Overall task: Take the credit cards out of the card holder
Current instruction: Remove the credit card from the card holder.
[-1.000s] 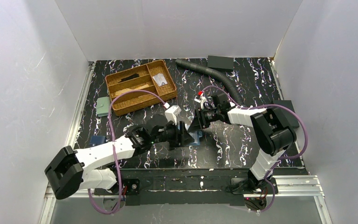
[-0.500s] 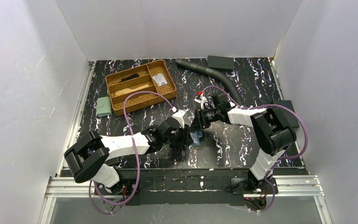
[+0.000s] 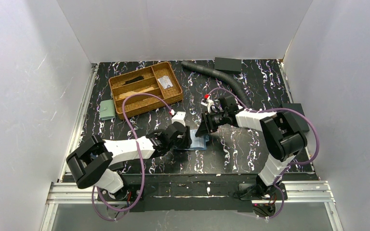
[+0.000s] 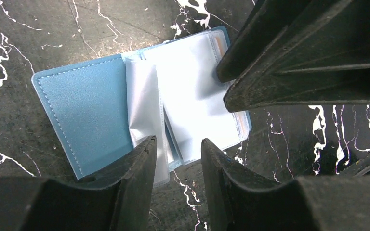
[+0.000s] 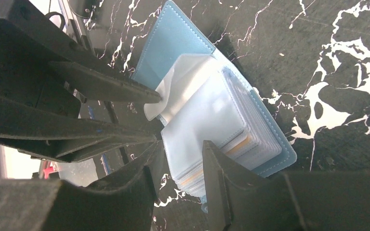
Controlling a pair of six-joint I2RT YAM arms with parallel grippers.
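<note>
**Card holder open flat between both jaws — cards not out yet**

The card holder (image 3: 198, 141) lies opened flat on the counter (image 3: 231, 154), directly between the left jaws and the right jaws, which face each other tip to tip across it.

Left jaws: part open, with a clear gap between the tips and nothing clamped. In the left wrist view the holder's near edge sits right at the tips. A loose sleeve (image 4: 144, 106) lifted off the spine runs down to the left-hand tip — touching or just beside, cannot tell. The bare blue cover lies left of that gap.

Right jaws: also part open, holding nothing. In the right wrist view the tips straddle the near edge of the sleeve stack (image 5: 212, 125); whether they press on it, cannot tell.

The credit cards (image 5: 238, 144) sit inside that stack, with only thin orange edges showing just ahead of the right jaws' gap.
</note>
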